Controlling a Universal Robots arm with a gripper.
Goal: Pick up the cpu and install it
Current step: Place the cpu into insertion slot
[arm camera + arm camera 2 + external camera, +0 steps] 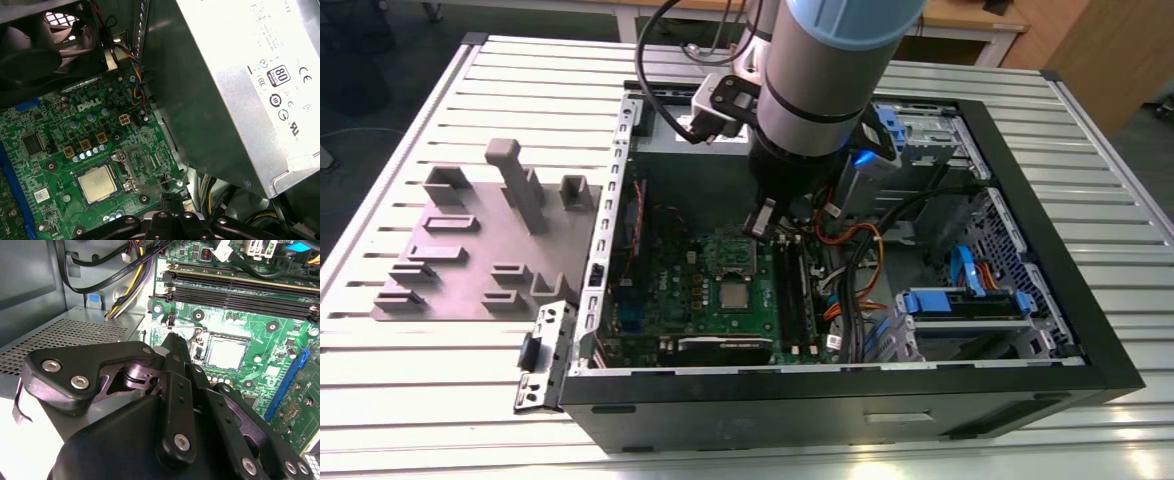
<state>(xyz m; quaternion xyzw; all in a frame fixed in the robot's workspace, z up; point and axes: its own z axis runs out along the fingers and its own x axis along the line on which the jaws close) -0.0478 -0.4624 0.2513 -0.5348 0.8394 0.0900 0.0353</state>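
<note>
The cpu [738, 296] lies flat in its socket on the green motherboard [670, 300], silver top up; it also shows in both wrist views [227, 352] [97, 183]. The socket's metal frame [131, 169] stands open beside the chip, on the side toward my gripper. My gripper [759, 222] hangs inside the open computer case, a little above the board and just past that frame. Its fingertips [174, 341] [172, 198] meet in one narrow point, shut, with nothing between them. It does not touch the cpu.
The power supply's metal box [225, 75] rises close beside the gripper, with a black fan [45, 45] further off. Memory sticks [240, 290] and cable bundles [854, 270] flank the socket. Blue drive bays [967, 300] fill the case's right. Grey fixture blocks [480, 240] sit outside, left.
</note>
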